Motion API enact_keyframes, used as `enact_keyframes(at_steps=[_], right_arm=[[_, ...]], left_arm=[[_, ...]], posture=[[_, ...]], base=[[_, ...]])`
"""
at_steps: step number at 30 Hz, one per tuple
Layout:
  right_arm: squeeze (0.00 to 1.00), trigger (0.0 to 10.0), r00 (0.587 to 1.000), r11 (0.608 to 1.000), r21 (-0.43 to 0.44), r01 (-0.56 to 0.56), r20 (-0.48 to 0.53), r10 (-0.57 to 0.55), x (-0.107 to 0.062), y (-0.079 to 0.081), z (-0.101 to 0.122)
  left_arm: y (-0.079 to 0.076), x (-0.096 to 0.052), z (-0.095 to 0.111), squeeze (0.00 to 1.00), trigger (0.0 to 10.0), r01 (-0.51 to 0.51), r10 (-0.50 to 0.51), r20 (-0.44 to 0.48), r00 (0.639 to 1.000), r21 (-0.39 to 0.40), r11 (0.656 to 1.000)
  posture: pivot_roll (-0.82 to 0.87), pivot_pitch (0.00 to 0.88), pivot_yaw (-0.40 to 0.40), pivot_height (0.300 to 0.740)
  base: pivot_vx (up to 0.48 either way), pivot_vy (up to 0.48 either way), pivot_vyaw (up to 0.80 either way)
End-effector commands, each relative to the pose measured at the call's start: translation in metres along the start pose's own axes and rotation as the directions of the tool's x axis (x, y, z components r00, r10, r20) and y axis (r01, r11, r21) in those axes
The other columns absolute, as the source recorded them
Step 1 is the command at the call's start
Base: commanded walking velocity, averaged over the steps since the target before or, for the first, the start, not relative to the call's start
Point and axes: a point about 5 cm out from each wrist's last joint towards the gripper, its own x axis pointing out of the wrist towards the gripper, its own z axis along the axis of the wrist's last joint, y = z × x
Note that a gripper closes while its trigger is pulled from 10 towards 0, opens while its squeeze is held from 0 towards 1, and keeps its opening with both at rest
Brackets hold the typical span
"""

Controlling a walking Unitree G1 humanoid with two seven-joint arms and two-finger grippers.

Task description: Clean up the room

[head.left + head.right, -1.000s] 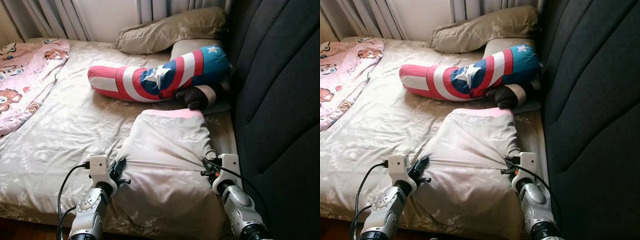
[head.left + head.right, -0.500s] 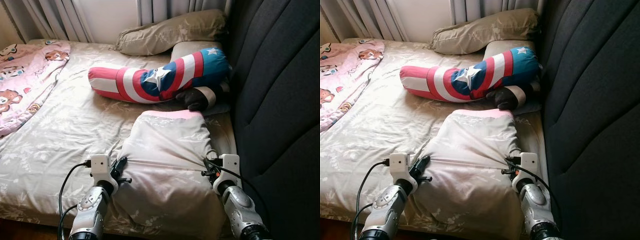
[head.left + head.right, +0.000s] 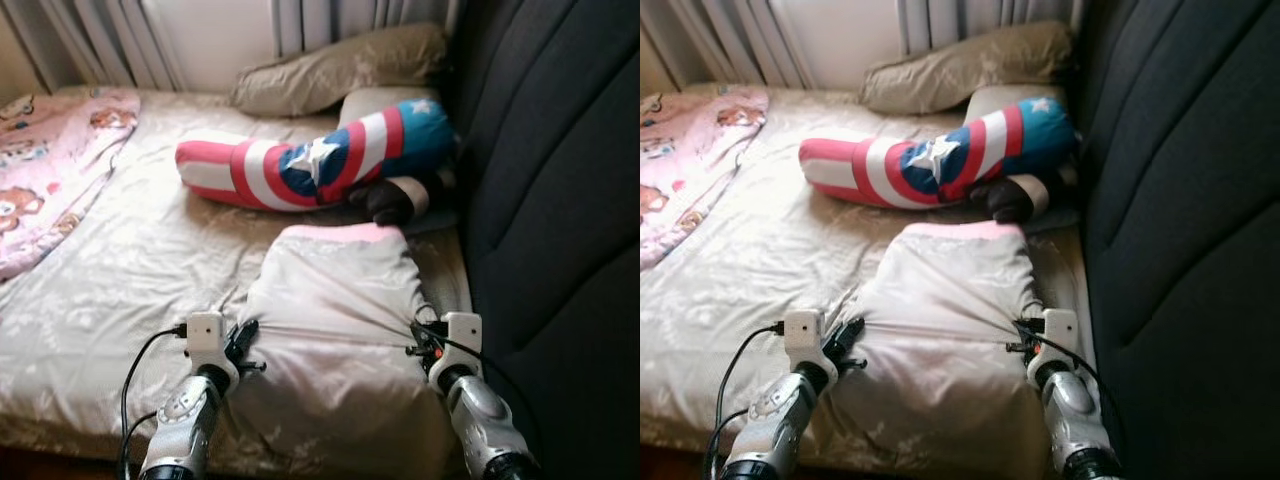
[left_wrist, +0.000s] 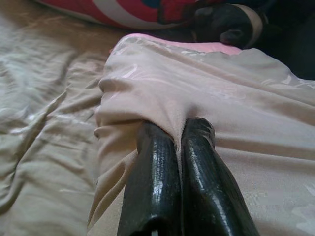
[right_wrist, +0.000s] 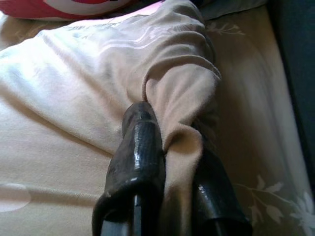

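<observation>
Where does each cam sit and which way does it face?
Left and right eye: on the head, looking forward and down at the bed; both arms show, left gripper and right gripper pinching the pillow.
Left wrist: on the left arm, looking along its fingers clamped on a pillow fold.
Right wrist: on the right arm, along its fingers gripping the other side.
Shared: pillow, sheet; the striped bolster shows in all views.

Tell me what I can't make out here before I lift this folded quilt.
- Dark plush item: head views, half tucked under the Captain America bolster; what it is stays unclear.
- Left gripper and right gripper fingertips: wrist views, buried in folded quilt cloth; grip depth hidden.
- Quilt's near edge: head views, cut off by the bottom edge and the arms.
- Pink bear-print blanket: cut off at left edge, blurred.
</observation>
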Motion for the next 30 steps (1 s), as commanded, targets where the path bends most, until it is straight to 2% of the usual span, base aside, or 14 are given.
enact_keyframes(at_steps=[1, 14, 20, 30], right_arm=[[0.0, 10.0, 0.989, 0.993, 0.005, 0.119, 0.082, -0.119, -0.006, -0.03, 0.016], [0.0, 10.0, 0.99, 0.994, 0.006, 0.108, 0.088, -0.108, -0.005, -0.026, 0.015], [0.0, 10.0, 0.99, 0.995, 0.008, 0.103, 0.098, -0.103, -0.005, -0.024, 0.016], [0.0, 10.0, 0.992, 0.996, 0.013, 0.084, 0.093, -0.085, -0.003, -0.019, 0.015]], left_arm=[[0.031, -0.007, 0.023, 0.0, 10.0, -0.103, 0.098, 0.103, 0.99, 0.045, 0.994], [0.034, -0.009, 0.022, 0.0, 10.0, -0.11, 0.105, 0.105, 0.989, 0.045, 0.993], [0.035, -0.01, 0.02, 0.0, 10.0, -0.111, 0.106, 0.099, 0.989, 0.043, 0.993], [0.034, -0.01, 0.018, 0.0, 10.0, -0.077, 0.075, 0.081, 0.994, 0.023, 0.997]], posture=[[0.03, 0.0, -0.014, 0.74], [0.04, 0.0, -0.017, 0.74], [0.03, 0.0, -0.016, 0.74], [0.04, 0.0, -0.021, 0.74]], base=[[0.0, -0.322, -0.73], [0.0, -0.324, -0.69], [0.0, -0.317, 0.0], [0.0, 0.0, 0.0]])
